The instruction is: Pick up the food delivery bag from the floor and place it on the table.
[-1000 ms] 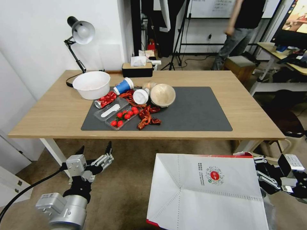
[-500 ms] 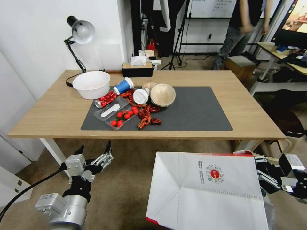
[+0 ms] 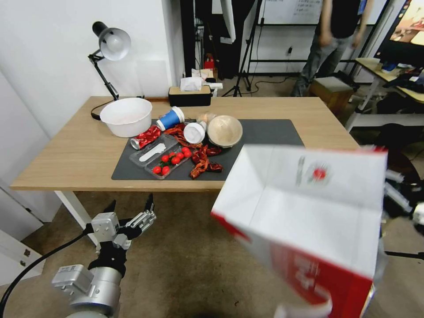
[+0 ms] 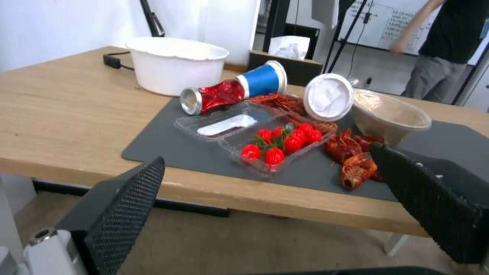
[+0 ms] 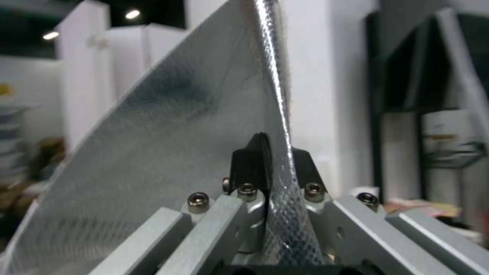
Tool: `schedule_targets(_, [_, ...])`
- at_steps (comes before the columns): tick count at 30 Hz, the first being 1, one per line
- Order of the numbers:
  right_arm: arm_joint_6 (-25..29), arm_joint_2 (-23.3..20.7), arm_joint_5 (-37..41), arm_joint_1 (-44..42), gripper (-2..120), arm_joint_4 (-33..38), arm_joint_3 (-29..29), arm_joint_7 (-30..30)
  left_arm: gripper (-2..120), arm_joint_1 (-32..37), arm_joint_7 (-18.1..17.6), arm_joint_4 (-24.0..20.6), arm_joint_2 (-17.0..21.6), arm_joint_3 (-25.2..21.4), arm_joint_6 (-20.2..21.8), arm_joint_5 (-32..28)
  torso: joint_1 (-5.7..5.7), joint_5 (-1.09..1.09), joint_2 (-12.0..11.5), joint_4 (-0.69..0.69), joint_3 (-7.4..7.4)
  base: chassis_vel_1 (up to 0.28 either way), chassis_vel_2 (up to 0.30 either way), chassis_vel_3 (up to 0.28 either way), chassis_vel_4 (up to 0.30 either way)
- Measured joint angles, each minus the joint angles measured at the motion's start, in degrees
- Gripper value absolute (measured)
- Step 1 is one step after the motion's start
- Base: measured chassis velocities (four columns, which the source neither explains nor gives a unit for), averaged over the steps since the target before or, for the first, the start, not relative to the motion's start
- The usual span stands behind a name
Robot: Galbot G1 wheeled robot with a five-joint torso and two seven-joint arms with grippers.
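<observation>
At the right front corner of the table, the food delivery bag hangs in the air, clear of the floor and tilted, with its red side panel turned toward the head camera. The right gripper is clamped shut on the bag's upper wall; the right wrist view shows silver foil lining pinched between the two black pads. The bag extends from that grip toward the robot's left, its upper edge overlapping the free end of the dark grey mat. That free end lies directly beyond the bag, away from the robot. Placement therefore appears to require travel forward over the table edge, with the bag base levelled first. The left gripper is below the table's front edge, fingers spread wide and holding nothing. Food containers occupy the mat's left half, well apart from the bag.
</observation>
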Motion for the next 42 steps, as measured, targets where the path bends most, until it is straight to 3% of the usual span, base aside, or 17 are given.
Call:
schedule_targets(3, [0.55, -0.94, 2.98, -0.33, 0, 0.90, 2.08, 4.69, 100, -0.39, 0.00, 0.21, 0.11, -0.01, -0.03, -0.09, -0.02, 0.01, -0.03, 0.00, -0.02, 0.000, 0.000, 0.000, 0.000])
schedule_targets(6, [1.24, -3.52, 10.73, -0.30, 0, 3.85, 5.61, 19.76, 100, -0.91, 0.00, 0.56, 0.31, -0.16, -0.04, -0.45, -0.04, 0.00, -0.08, 0.00, -0.05, 0.000, 0.000, 0.000, 0.000])
schedule_targets(7, [1.24, -3.52, 10.73, -0.30, 0, 3.85, 5.61, 19.76, 100, -0.91, 0.00, 0.56, 0.31, -0.16, -0.04, -0.45, -0.04, 0.00, -0.08, 0.00, -0.05, 0.000, 0.000, 0.000, 0.000])
schedule_targets(8, [1.26, -4.06, 11.88, 0.05, 0, 4.42, 6.00, 23.07, 100, -0.94, 0.00, 0.62, 0.31, -0.17, -0.05, -0.45, -0.04, 0.01, -0.09, -0.01, -0.05, 0.000, 0.000, 0.000, 0.000])
schedule_targets(9, [1.29, -5.29, 13.27, 1.02, 0, 5.48, 6.37, 30.53, 100, -0.97, 0.00, 0.74, 0.21, -0.11, -0.09, -0.46, -0.05, 0.00, -0.11, 0.00, -0.07, 0.000, 0.000, 0.000, 0.000])
schedule_targets(10, [1.29, -5.29, 13.27, 1.02, 0, 5.48, 6.37, 30.53, 100, -0.97, 0.00, 0.74, 0.21, -0.11, -0.09, -0.46, -0.05, 0.00, -0.11, 0.00, -0.07, 0.000, 0.000, 0.000, 0.000])
schedule_targets(11, [1.28, -6.34, 14.06, 1.83, 0, 6.00, 6.34, 36.10, 100, -0.98, 0.00, 0.79, 0.07, -0.05, -0.13, -0.44, -0.05, 0.00, -0.12, 0.01, -0.07, 0.000, 0.000, 0.000, 0.000])
schedule_targets(13, [0.74, -7.78, 14.89, 3.53, 0, 6.27, 5.37, 43.13, 100, -0.98, 0.03, 0.92, -0.17, 0.03, -0.28, -0.33, -0.06, 0.01, -0.14, 0.00, -0.08, 0.000, 0.000, 0.000, 0.000])
schedule_targets(15, [0.49, -8.16, 15.13, 4.19, 0, 6.27, 4.83, 44.88, 100, -0.94, 0.03, 0.95, -0.25, 0.04, -0.35, -0.29, -0.06, 0.01, -0.14, 0.00, -0.08, 0.000, 0.000, 0.000, 0.000])
schedule_targets(17, [-0.59, -10.17, 16.22, 8.41, 0, 5.68, 1.27, 54.25, 100, -0.69, 0.09, 1.01, -0.38, -0.05, -0.72, -0.16, -0.08, 0.01, -0.16, 0.01, -0.09, 0.000, 0.000, 0.000, 0.000])
schedule_targets(18, [-0.59, -10.17, 16.22, 8.41, 0, 5.68, 1.27, 54.25, 100, -0.69, 0.09, 1.01, -0.38, -0.05, -0.72, -0.16, -0.08, 0.01, -0.16, 0.01, -0.09, 0.000, 0.000, 0.000, 0.000])
schedule_targets(22, [-2.67, -12.95, 17.77, 13.08, 0, 2.63, -2.66, 65.52, 100, 0.02, 0.73, 0.84, -0.34, -0.40, -1.76, 0.10, -0.08, 0.01, -0.19, 0.01, -0.10, 0.000, 0.000, 0.000, 0.000])
schedule_targets(29, [-8.08, -14.61, 19.18, 14.03, 0, -0.42, -2.67, 74.12, 100, -0.34, 1.16, 1.15, -0.11, -0.17, -1.79, 0.22, -0.09, 0.01, -0.20, -0.01, -0.12, 0.000, 0.000, 0.000, 0.000])
schedule_targets(42, [-11.33, -18.88, 20.18, 16.78, 0, -2.48, -3.77, 79.96, 100, -0.27, 1.88, 1.52, -0.19, -0.05, -2.56, 0.34, -0.10, 0.01, -0.22, 0.00, -0.13, 0.000, 0.000, 0.000, 0.000])
